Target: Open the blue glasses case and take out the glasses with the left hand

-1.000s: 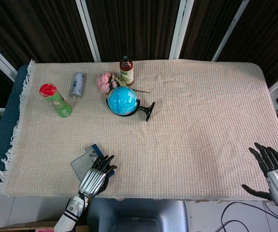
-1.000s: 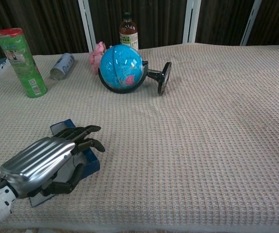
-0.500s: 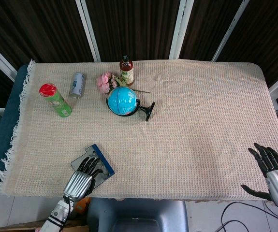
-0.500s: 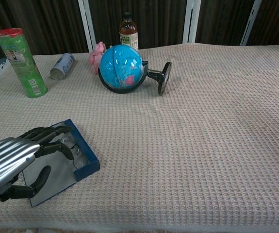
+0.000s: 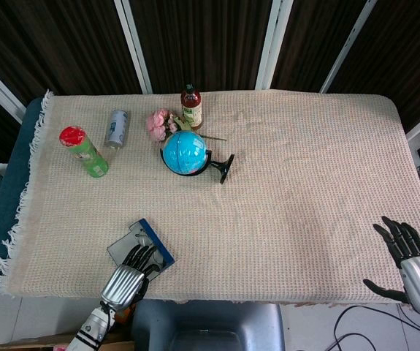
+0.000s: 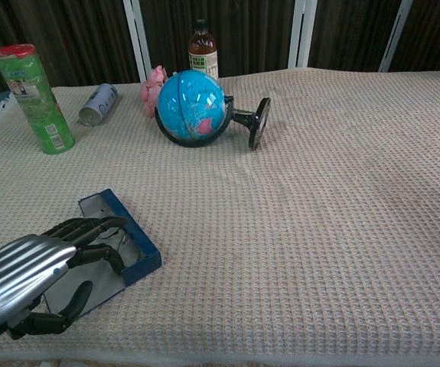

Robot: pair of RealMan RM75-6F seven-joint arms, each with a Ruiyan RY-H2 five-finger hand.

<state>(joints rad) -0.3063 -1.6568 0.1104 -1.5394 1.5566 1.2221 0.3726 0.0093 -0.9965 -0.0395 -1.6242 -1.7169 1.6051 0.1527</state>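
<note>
The blue glasses case (image 5: 156,246) (image 6: 134,232) lies open near the table's front left edge, its grey lid (image 6: 97,284) flat on the cloth. Part of the glasses (image 6: 125,246) shows inside the blue tray. My left hand (image 5: 126,281) (image 6: 22,277) comes in over the front edge. Its dark fingers (image 6: 89,229) are spread and curl down into the tray over the glasses; no grip on them shows. My right hand (image 5: 410,259) hovers at the front right edge, fingers apart and holding nothing.
A blue globe (image 5: 185,152) (image 6: 193,107) lies tipped on its stand mid-left. Behind it are a brown bottle (image 5: 191,107) (image 6: 203,52) and pink flowers (image 5: 160,123); to its left are a silver can (image 5: 117,128) (image 6: 97,105) on its side and a tall green canister (image 5: 85,152) (image 6: 32,88).
The left hand drew back off the case, which then lay open, and has now moved forward so its fingers reach into the tray. The right hand stayed put.
</note>
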